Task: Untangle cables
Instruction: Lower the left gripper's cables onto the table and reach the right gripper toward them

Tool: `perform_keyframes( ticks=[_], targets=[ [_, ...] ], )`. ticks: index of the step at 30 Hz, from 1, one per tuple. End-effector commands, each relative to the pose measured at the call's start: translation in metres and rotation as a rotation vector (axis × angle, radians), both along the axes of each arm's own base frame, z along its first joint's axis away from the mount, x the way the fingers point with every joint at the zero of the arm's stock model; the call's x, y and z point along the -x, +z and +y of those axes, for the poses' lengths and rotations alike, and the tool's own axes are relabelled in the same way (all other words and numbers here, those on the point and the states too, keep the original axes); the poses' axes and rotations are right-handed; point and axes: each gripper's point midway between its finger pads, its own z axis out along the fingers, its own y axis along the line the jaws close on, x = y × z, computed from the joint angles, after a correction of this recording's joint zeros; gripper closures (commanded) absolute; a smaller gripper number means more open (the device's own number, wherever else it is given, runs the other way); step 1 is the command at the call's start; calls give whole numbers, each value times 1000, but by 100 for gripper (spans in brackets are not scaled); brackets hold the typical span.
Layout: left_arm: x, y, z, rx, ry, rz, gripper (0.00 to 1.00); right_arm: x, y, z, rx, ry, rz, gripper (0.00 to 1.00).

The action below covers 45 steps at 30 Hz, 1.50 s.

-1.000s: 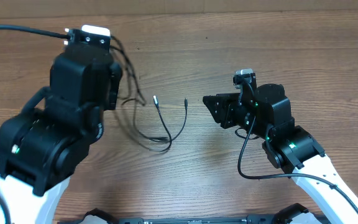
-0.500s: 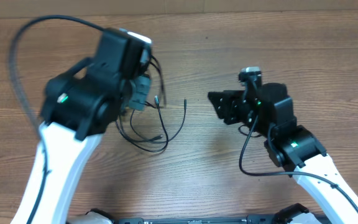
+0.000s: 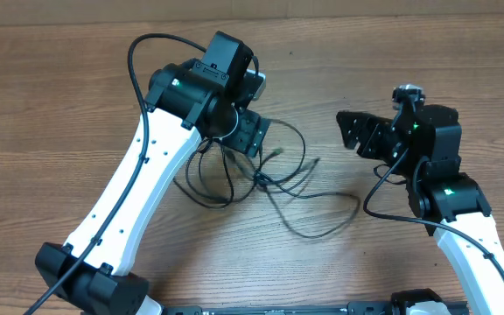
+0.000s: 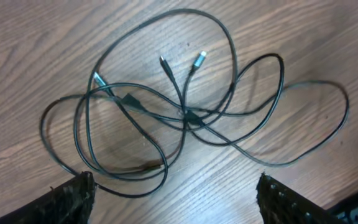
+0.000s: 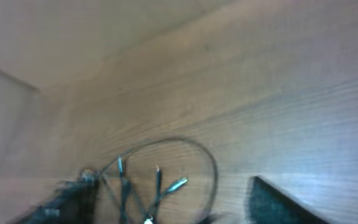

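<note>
Left wrist view showed the cables (image 4: pixel 185 115) lying in a loose knot on the table (image 4: pixel 30 37), right under the left gripper (image 4: pixel 179 202), its jaws wide apart and empty; the right gripper (image 3: pixel 353 134) hung off to the side, likewise spread, holding nothing; the cords looked light, limp and prone to slip; a free plug (image 4: pixel 199 60) seemed the best hold.
</note>
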Motion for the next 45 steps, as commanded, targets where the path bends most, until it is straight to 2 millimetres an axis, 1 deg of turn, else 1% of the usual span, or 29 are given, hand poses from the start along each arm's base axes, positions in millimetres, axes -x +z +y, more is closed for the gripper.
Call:
perform_keyframes(
  ticks=[1,4,7,9,11,12,14,17,18,19,23,26,30,33,35,41,45],
  targets=[
    [-1,14,4,17,65,-37,16,6,0,3,-10,22,27,9],
    [-4,17,8,14,108,-58,16,13,-8,3,27,48,53,2],
    [-8,25,13,11,155,-94,16,16,-15,2,37,54,82,1],
    [-10,34,17,18,182,-131,15,17,-20,2,38,54,102,1],
    [-10,48,18,46,186,-177,15,19,-25,4,29,63,128,0],
    [-9,62,20,73,190,-220,15,20,-30,8,13,84,149,0],
    [-6,81,24,97,199,-280,15,20,-35,15,-13,117,169,0],
    [2,105,36,106,221,-359,10,17,-41,23,-44,156,184,0],
    [5,112,41,104,231,-383,5,15,-42,27,-55,172,185,0],
    [9,118,46,102,239,-402,0,13,-45,30,-68,189,187,0],
    [20,135,65,72,280,-465,0,6,-54,43,-119,248,202,1],
    [27,143,73,72,293,-493,0,1,-63,46,-135,261,214,2],
    [30,147,74,78,293,-501,1,-7,-61,55,-166,311,176,2],
    [30,143,74,68,292,-487,0,-13,-59,60,-160,354,125,2],
    [29,139,73,60,290,-476,0,-16,-61,63,-153,367,110,2],
    [25,125,71,28,285,-431,0,-15,-74,78,-148,402,130,3],
    [22,120,70,19,284,-418,1,-12,-88,87,-124,410,167,3]
  ],
)
